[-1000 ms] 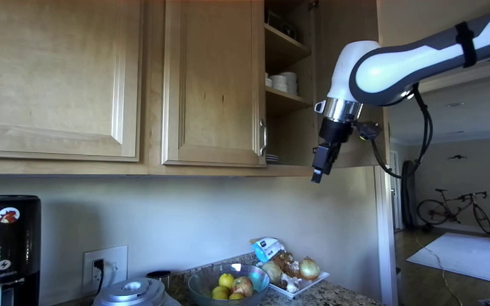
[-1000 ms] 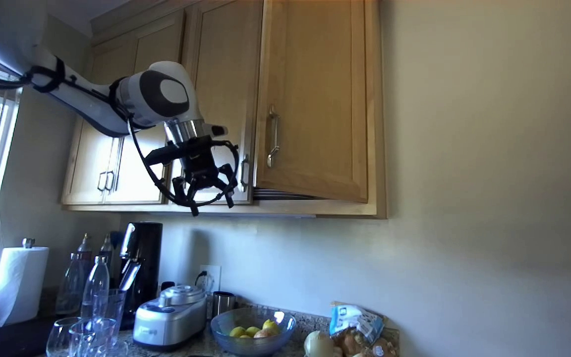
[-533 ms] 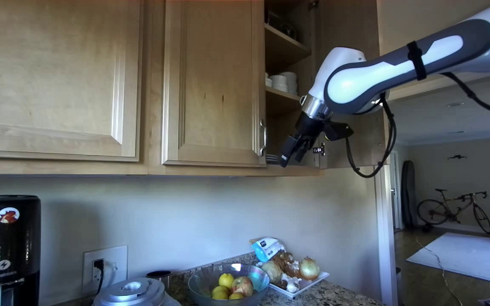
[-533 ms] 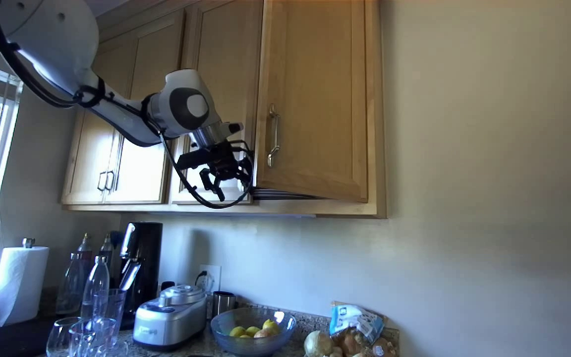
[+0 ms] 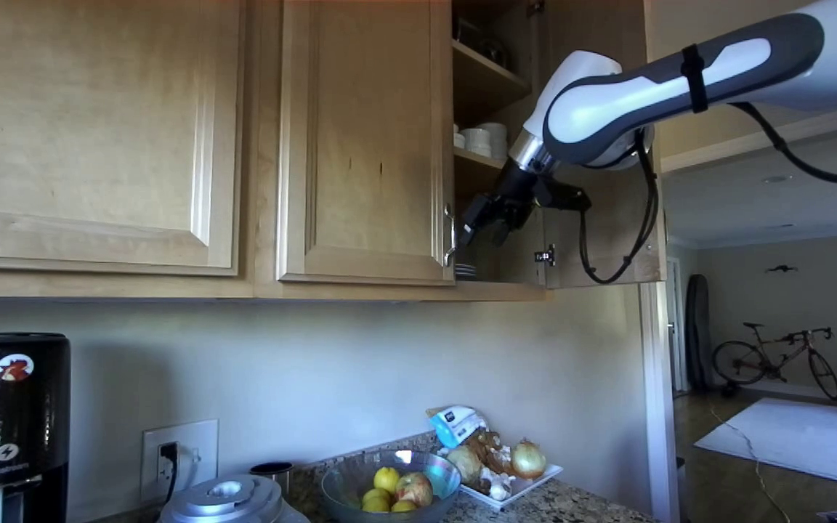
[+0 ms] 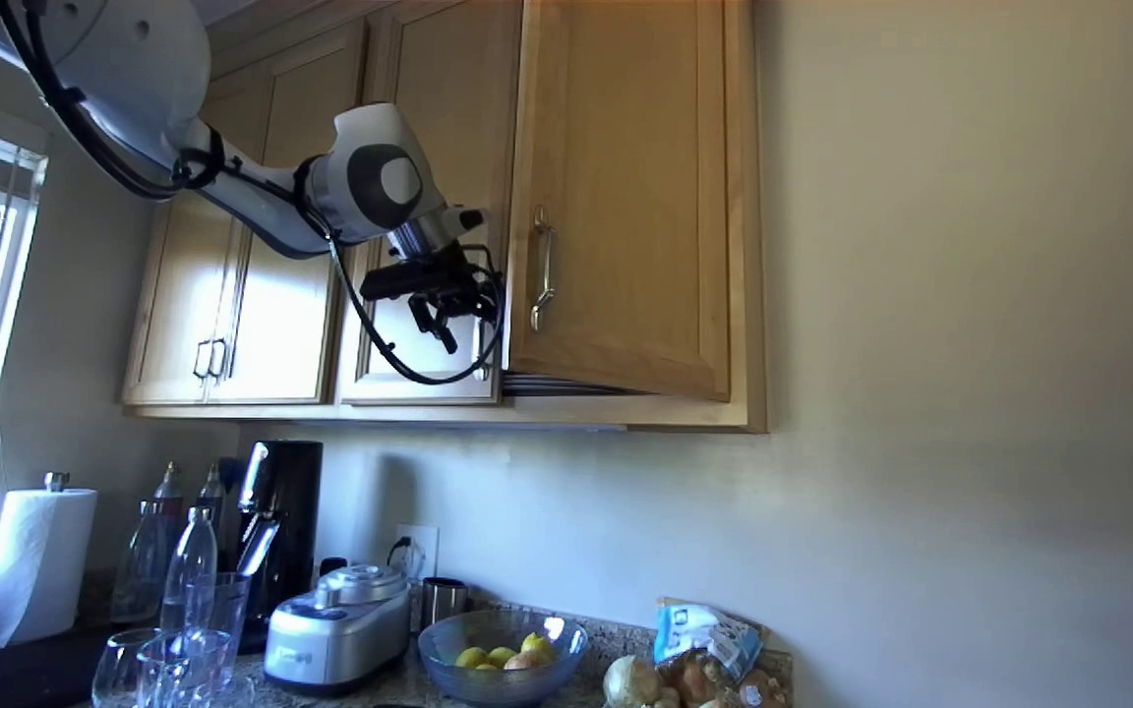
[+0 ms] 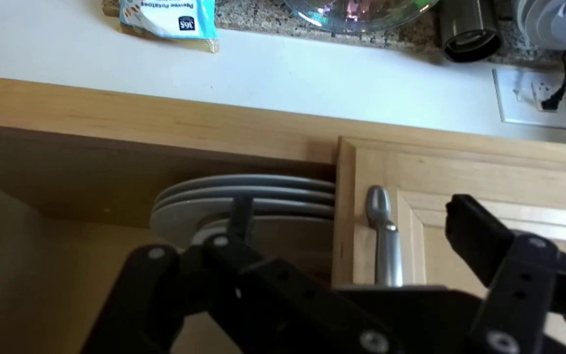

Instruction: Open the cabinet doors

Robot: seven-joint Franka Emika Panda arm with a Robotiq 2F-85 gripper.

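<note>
The cabinet has a pair of honey-wood doors. The handled door [image 5: 368, 145] is shut, and it also shows in an exterior view [image 6: 453, 84]. Its silver bar handle [image 5: 450, 236] is near its free edge. The second door [image 6: 626, 177] stands wide open, its inner face [image 5: 596, 43] showing in an exterior view. My gripper [image 5: 482, 236] is open and empty, tilted toward the shut door's handle. In the wrist view the gripper [image 7: 351, 205] has its fingers on either side of the handle [image 7: 387, 246]. One finger is over the cabinet opening, the other before the door panel. I see no contact.
Stacked plates [image 7: 243, 196] lie on the cabinet floor beside the shut door. White cups [image 5: 487, 139] stand on a shelf. Below are a glass fruit bowl [image 6: 503, 678], a silver appliance [image 6: 335, 634] and a bag of potatoes [image 6: 709, 634]. A wider wood door [image 5: 84, 131] is alongside.
My gripper has moved toward the shut door's handle and tilted toward it. In the last half second it has risen and come closer to the handle. Both doors stay where they were.
</note>
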